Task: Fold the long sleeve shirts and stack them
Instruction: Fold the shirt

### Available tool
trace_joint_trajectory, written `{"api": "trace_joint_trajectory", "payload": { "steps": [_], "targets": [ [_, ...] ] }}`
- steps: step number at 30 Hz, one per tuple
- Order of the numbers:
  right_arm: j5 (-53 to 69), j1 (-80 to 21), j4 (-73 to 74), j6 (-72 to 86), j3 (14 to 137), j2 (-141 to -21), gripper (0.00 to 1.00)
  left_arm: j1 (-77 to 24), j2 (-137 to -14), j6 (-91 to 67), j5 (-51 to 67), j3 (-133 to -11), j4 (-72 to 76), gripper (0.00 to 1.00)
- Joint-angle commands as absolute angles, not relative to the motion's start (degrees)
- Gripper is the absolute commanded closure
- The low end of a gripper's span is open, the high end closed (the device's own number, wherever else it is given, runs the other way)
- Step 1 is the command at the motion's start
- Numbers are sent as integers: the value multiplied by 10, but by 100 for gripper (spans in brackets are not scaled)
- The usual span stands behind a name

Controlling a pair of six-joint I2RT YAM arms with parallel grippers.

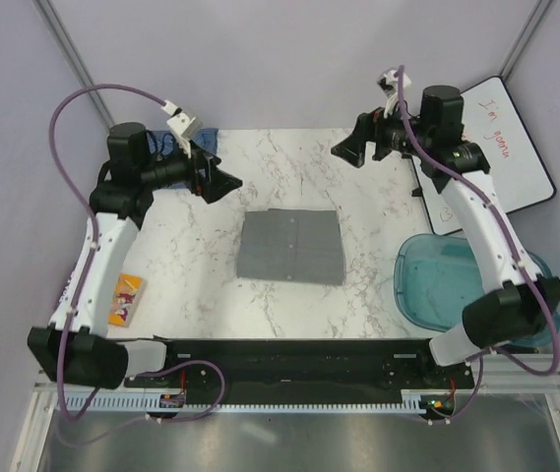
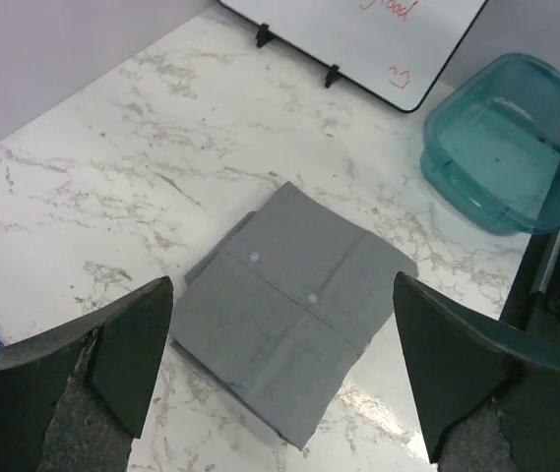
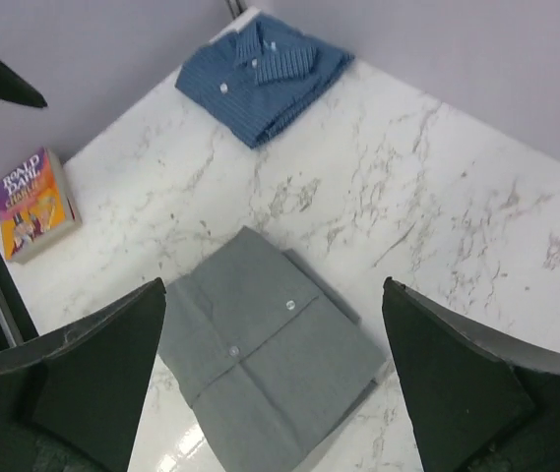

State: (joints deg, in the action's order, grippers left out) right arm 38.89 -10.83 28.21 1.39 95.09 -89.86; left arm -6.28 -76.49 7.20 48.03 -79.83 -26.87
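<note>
Marble table (image 1: 260,167) is seen with grey shirt (image 1: 290,247) laid folded at frame centre, blue shirt (image 3: 262,67) laid upper left in right wrist view, left gripper (image 1: 222,177) and right gripper (image 1: 348,143) spread wide, nothing grasped.

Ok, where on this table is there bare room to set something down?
Widest bare marble: between the grey shirt and the far edge. Narrower strips: grey shirt to book, and grey shirt to teal bin. Crowded: far left corner with the blue shirt, right side with bin and whiteboard.
</note>
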Motion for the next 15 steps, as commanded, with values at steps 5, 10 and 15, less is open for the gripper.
{"api": "trace_joint_trajectory", "payload": {
  "steps": [5,10,15],
  "targets": [
    [523,-126,-14,329,697,-822,2,-125,-725,-108,649,-611,-148,1],
    [541,-192,-160,459,491,-779,2,-183,-685,-334,627,-405,100,1],
    [537,-240,-220,498,421,-814,2,-213,-729,-455,603,-301,239,1]
  ]
}}
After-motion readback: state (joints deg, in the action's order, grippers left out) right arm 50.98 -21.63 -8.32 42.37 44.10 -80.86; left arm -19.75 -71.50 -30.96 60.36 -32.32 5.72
